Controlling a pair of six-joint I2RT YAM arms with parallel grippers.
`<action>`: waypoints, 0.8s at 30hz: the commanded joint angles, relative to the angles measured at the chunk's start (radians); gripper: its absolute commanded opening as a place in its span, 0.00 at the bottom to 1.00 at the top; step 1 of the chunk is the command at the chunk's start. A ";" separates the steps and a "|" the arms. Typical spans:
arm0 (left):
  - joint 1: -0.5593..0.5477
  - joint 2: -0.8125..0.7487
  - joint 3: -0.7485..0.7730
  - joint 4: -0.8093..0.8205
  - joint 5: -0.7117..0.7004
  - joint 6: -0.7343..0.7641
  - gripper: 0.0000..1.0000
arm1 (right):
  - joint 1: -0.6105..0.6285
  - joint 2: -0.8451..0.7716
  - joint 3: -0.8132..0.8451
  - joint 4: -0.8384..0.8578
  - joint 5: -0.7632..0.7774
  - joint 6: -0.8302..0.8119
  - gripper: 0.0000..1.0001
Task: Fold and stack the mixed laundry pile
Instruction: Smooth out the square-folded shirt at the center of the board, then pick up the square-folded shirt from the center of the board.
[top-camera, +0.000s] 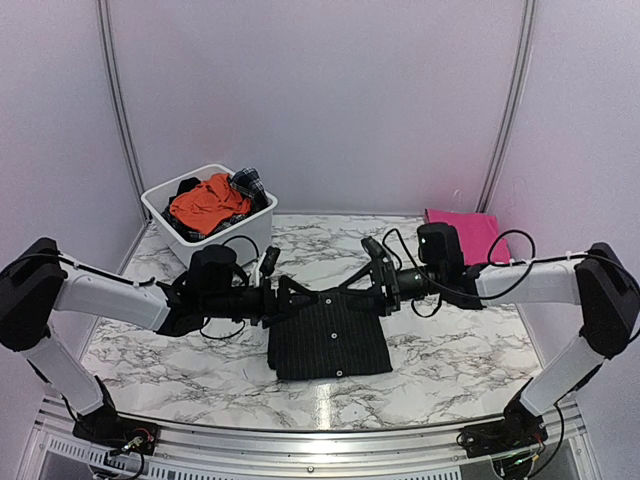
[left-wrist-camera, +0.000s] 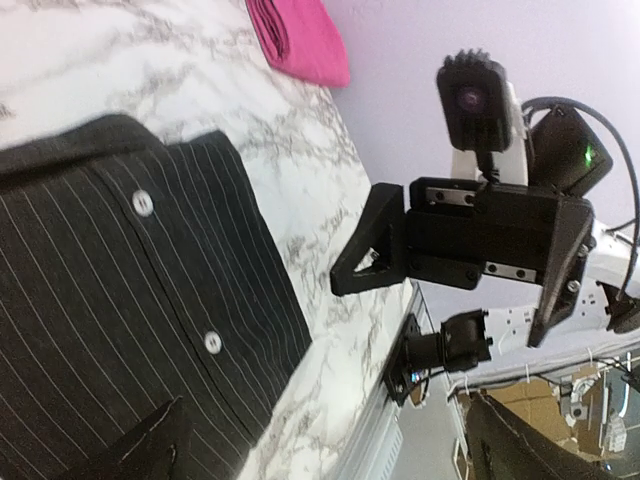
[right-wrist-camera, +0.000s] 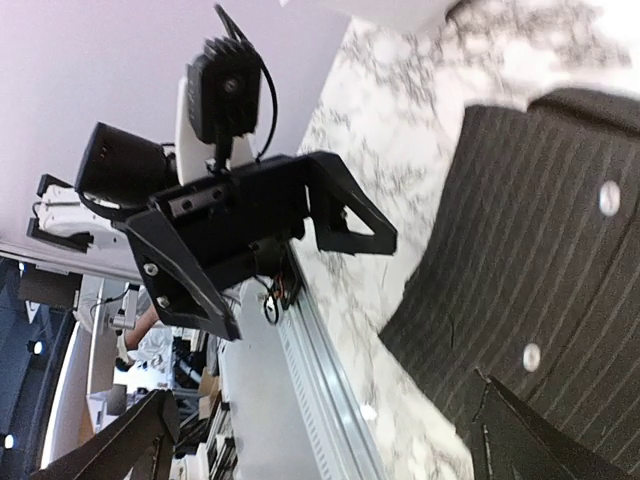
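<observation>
The black pinstriped shirt (top-camera: 330, 340) lies folded flat at the table's middle; it also shows in the left wrist view (left-wrist-camera: 120, 300) and the right wrist view (right-wrist-camera: 540, 270). My left gripper (top-camera: 292, 294) is open and empty over the shirt's far left corner. My right gripper (top-camera: 377, 268) is open and empty over its far right corner. The two face each other. The magenta-pink cloth (top-camera: 462, 232) lies folded at the back right. The orange garment (top-camera: 205, 205) and the dark plaid piece (top-camera: 248, 183) lie in the white tub (top-camera: 165, 225).
The tub stands at the back left corner. White walls close three sides. A metal rail (top-camera: 320, 440) runs along the front edge. Bare marble lies to the left (top-camera: 150, 350) and right (top-camera: 460, 350) of the shirt.
</observation>
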 joint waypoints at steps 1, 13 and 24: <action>0.086 0.065 0.085 -0.086 -0.044 0.079 0.99 | -0.032 0.134 0.177 -0.118 0.022 -0.121 0.95; 0.160 0.351 0.239 -0.102 -0.134 0.081 0.99 | -0.112 0.543 0.383 -0.063 0.002 -0.189 0.92; 0.048 0.007 0.248 -0.512 -0.405 0.548 0.99 | -0.073 0.235 0.305 -0.099 0.061 -0.093 0.91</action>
